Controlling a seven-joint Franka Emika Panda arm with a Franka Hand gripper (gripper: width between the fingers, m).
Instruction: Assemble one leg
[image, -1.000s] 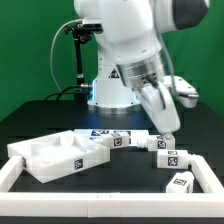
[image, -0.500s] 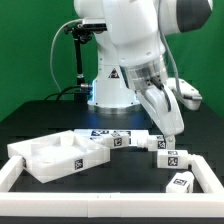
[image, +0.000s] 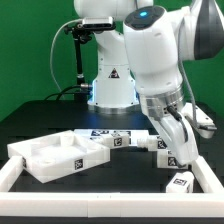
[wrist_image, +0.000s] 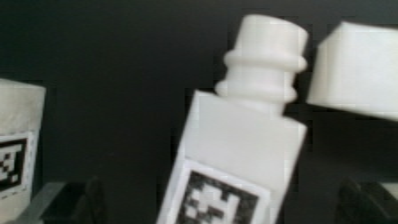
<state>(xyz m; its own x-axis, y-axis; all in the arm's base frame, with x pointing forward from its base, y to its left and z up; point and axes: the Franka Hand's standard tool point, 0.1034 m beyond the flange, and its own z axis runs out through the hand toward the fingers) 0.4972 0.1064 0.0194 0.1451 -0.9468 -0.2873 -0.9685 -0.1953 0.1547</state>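
Observation:
My gripper (image: 171, 150) is low over the group of white legs at the exterior view's right. In the wrist view one leg (wrist_image: 240, 140), with a stepped peg end and a black-and-white tag, lies between my two dark fingers (wrist_image: 64, 203). The gripper (wrist_image: 214, 208) is open, with a dark gap on each side of the leg. In the exterior view my hand partly hides this leg (image: 165, 157). Other legs lie close by (image: 125, 140) and one lies apart near the front (image: 181, 182). The large white tabletop slab (image: 58, 156) lies at the exterior view's left.
A white border frame (image: 20, 168) runs round the work area, with its front rail low in the exterior view. The robot's base (image: 110, 85) stands behind. In the wrist view, white parts show close on both sides of the leg (wrist_image: 356, 65) (wrist_image: 18, 130).
The arm has swung toward the exterior view's right and come down, so the gripper now sits over the legs at the right. The parts on the table have not moved.

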